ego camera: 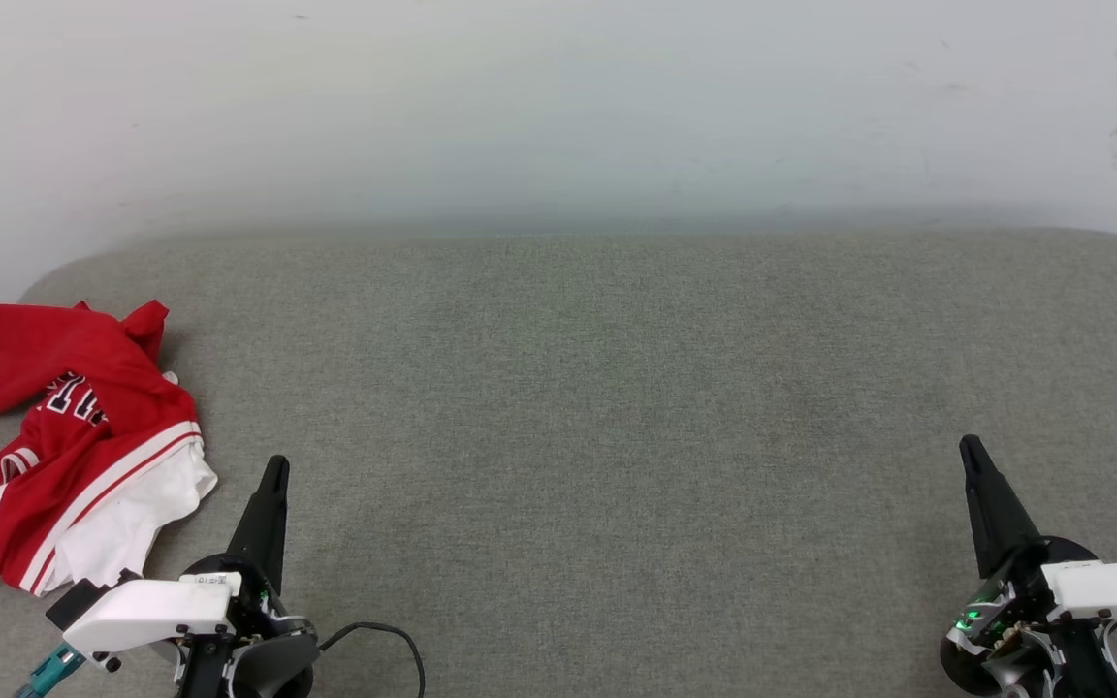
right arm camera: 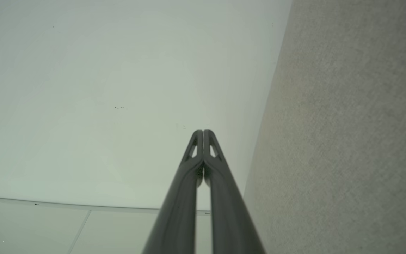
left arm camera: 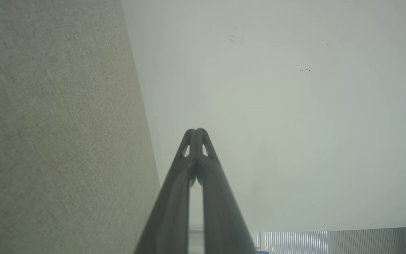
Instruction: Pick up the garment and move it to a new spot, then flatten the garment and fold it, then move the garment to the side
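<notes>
Nothing is picked up yet. The crumpled red jersey T-shirt with white sleeves and striped trim lies heaped at the left end of the grey fabric-covered table, just beside the left gripper. I'd judge the first pick-up is the step in hand, and that arm must open and reach over to the cloth. Its fingers are pressed together, holding nothing. The right gripper, well apart from the shirt, has its fingers closed and empty too.

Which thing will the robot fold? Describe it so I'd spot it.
Look at the wide grey cushion against the white wall. Near its left edge, beside the left gripper, lies a crumpled jersey: bright red with white stripes and lettering.
</notes>
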